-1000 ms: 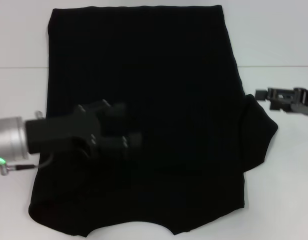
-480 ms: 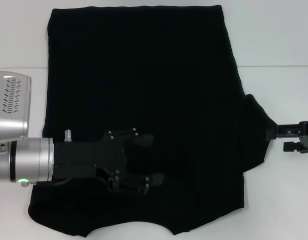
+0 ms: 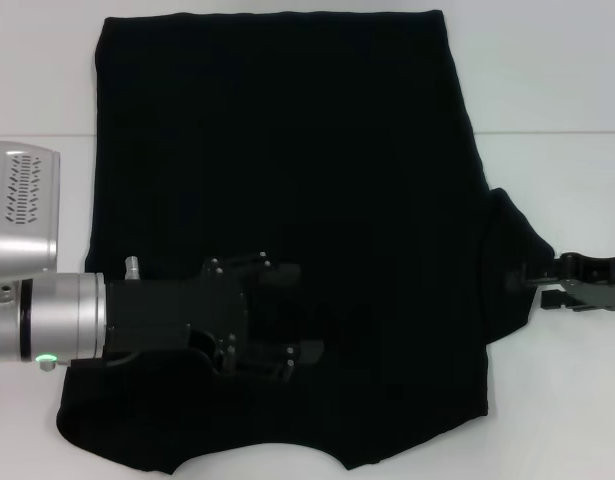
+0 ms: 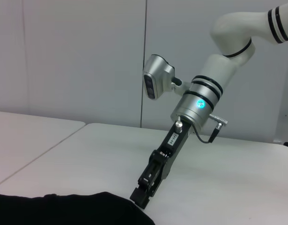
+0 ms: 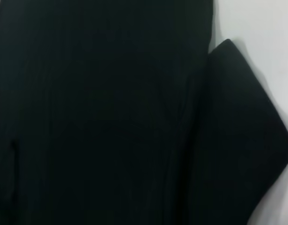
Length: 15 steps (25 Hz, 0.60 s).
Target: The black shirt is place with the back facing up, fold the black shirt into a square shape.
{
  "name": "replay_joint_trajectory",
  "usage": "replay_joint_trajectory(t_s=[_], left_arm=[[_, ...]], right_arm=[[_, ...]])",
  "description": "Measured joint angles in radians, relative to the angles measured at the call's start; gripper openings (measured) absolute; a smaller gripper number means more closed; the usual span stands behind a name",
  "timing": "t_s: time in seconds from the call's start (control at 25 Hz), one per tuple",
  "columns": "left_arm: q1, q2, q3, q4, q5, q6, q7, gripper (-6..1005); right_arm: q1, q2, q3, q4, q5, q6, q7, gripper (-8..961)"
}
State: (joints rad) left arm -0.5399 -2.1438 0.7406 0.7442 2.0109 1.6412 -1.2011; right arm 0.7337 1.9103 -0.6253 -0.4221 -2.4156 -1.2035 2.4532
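Lying flat on the white worktop (image 3: 557,80), the black shirt (image 3: 287,180) shows plain fabric with no print, and its right sleeve (image 3: 512,265) sticks out sideways. The left gripper (image 3: 292,312) hovers over the shirt's lower left area with its jaws spread apart and nothing between them. The right gripper (image 3: 532,285) sits low at the outer edge of the right sleeve, its jaw tips at the fabric; whether they have closed on the cloth cannot be told. The left wrist view shows this gripper (image 4: 141,194) angled down against the shirt edge (image 4: 73,208).
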Motion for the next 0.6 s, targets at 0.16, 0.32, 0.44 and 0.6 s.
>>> replay_joint_trajectory(t_s=[0.16, 0.32, 0.44, 0.6], left_arm=[[0.000, 0.001, -0.001, 0.000, 0.000, 0.000, 0.000, 936], [0.000, 0.002, -0.003, 0.000, -0.005, 0.000, 0.000, 936], [0.000, 0.003, -0.007, 0.000, -0.007, 0.000, 0.000, 936], [0.000, 0.002, -0.017, 0.000, -0.009, -0.002, 0.000, 936]], right_arm=[[0.007, 0.008, -0.006, 0.006, 0.000, 0.027, 0.000, 776], [0.010, 0.017, -0.010, 0.009, -0.001, 0.067, 0.001, 691], [0.015, 0.024, -0.022, 0.010, 0.000, 0.093, 0.001, 626], [0.020, 0.030, -0.035, 0.011, -0.001, 0.105, 0.001, 485]])
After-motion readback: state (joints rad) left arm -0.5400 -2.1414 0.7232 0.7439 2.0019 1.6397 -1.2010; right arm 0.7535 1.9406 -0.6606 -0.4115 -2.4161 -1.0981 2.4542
